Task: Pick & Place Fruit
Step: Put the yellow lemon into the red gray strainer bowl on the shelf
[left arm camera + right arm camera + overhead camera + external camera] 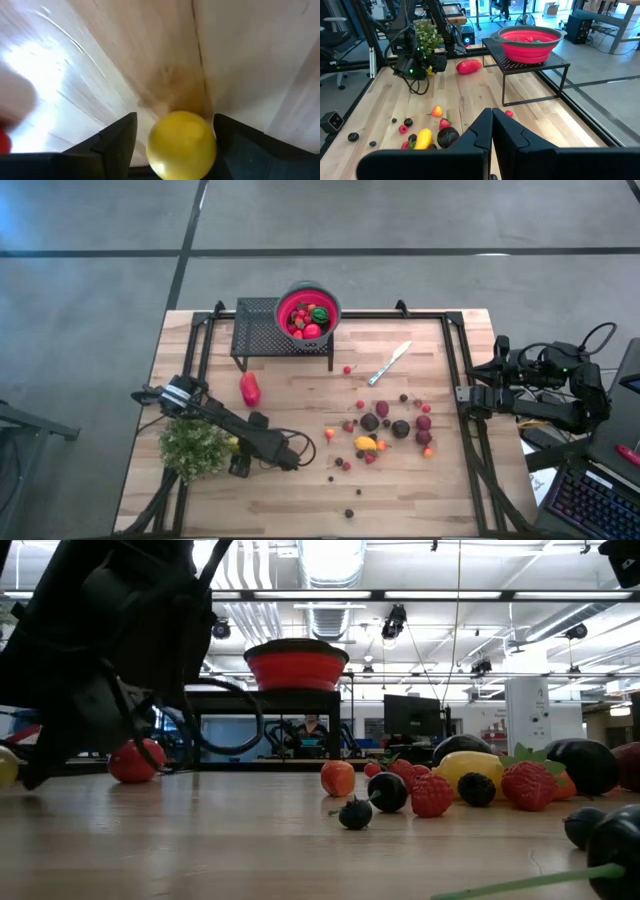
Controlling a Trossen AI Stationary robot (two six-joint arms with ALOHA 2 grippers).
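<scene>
Your left claw (172, 150) is straddling a yellow fruit (181, 144) at the desk's (300, 510) lower left, not yet clenched. A few fruits are sitting in the bowl (308, 311) at top centre; most are still lying scattered right of centre. The right claw (492, 131) is waiting clenched and empty at the right edge.

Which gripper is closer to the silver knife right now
The right. The right gripper waits at the table's right edge, a short way from the silver knife. The left gripper is farther off, low beside the bushy green plant, around a yellow fruit.
</scene>
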